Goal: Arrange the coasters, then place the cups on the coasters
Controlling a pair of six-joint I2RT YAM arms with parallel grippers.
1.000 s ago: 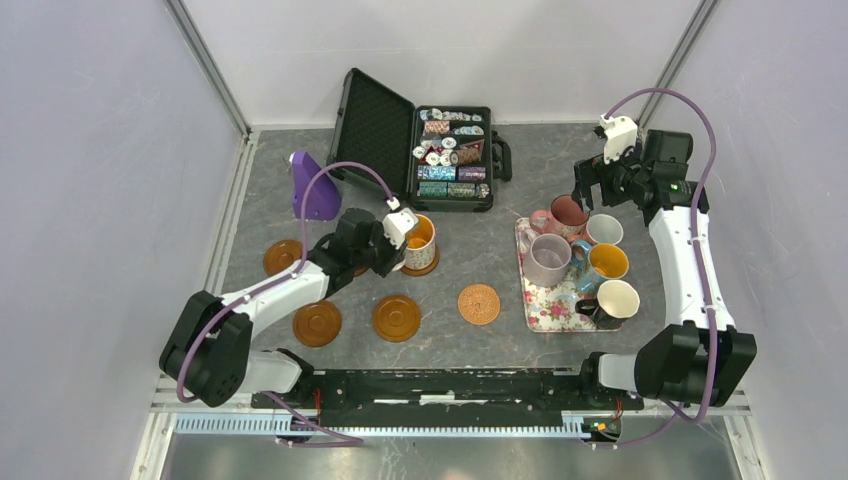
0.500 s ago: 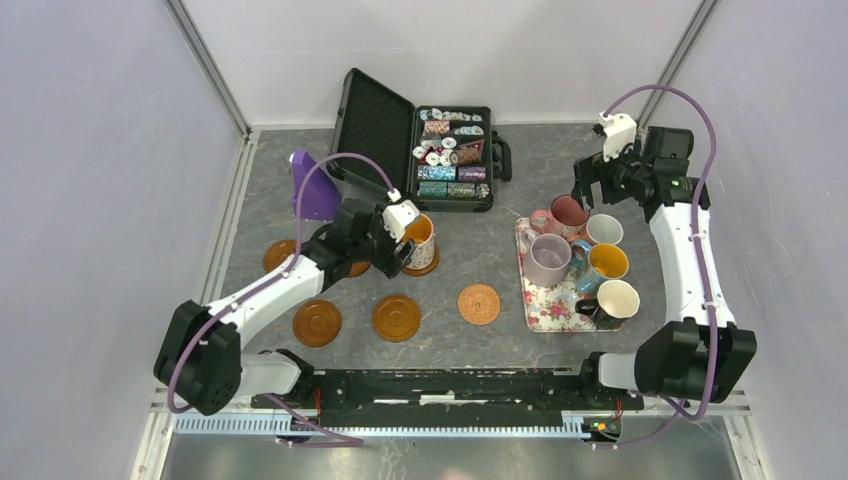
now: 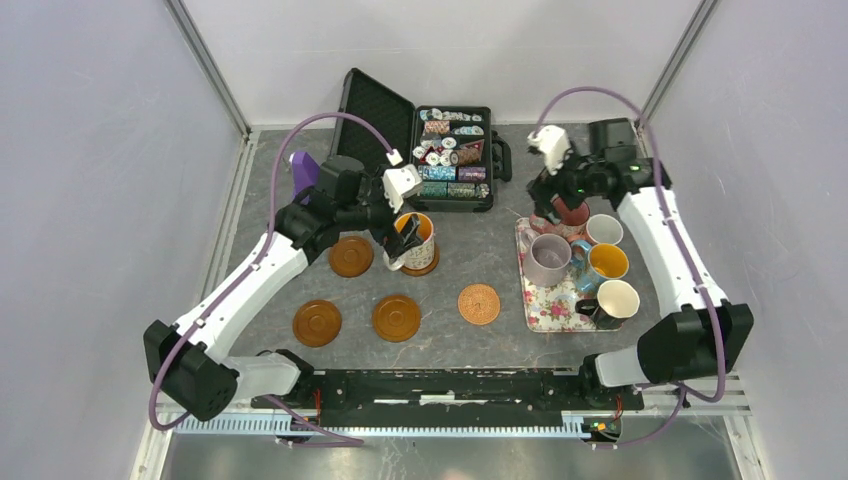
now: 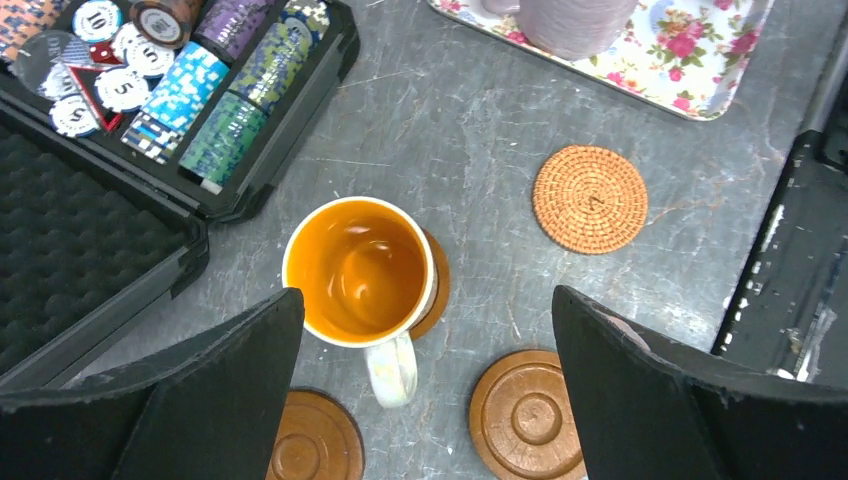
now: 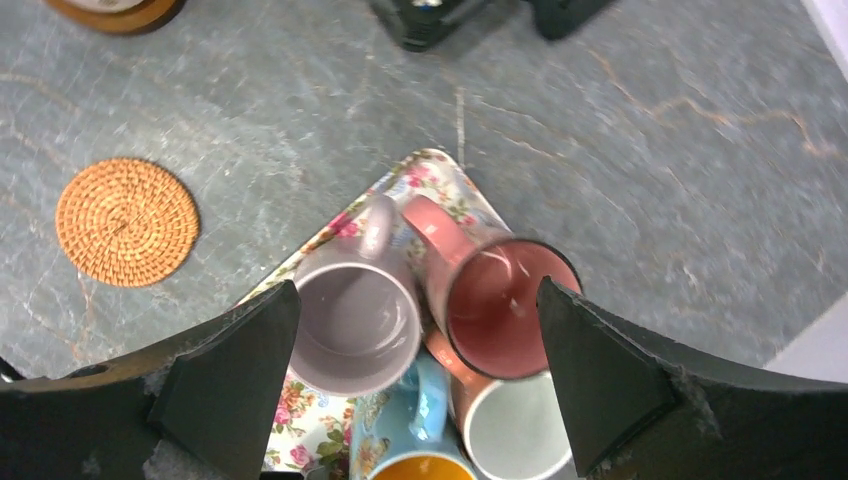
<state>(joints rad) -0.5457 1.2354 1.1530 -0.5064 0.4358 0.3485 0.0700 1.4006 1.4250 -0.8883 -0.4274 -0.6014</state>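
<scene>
Grey stone-look tabletop, white walls round it.

- Left gripper (image 4: 425, 400): jaws spread about as wide as they go, nothing held. It hangs over the floral mug (image 4: 360, 268), which is orange inside and upright, with its handle pointing back at the wrist camera.
- The floral mug stands on a brown wooden coaster (image 4: 437, 290), off-centre on it.
- Second brown coaster (image 3: 351, 256) lies just left of that mug. Third brown coaster (image 3: 317, 323) and fourth brown coaster (image 3: 396, 317) lie nearer the arm bases, apart from each other.
- Woven orange-tan coaster (image 3: 478, 303) lies bare, between the brown ones and the floral tray (image 3: 545, 308).
- Right gripper (image 5: 420, 390): jaws also wide apart and empty, above the far end of the tray. The lilac mug (image 5: 355, 320) and pink mug (image 5: 510, 305) sit below it, touching.
- The white mug (image 3: 603, 230), blue mug (image 3: 605, 262) and black mug (image 3: 615, 298) are crowded on the same tray.
- Open poker chip case (image 3: 440, 150) sits at the back of the table.
</scene>
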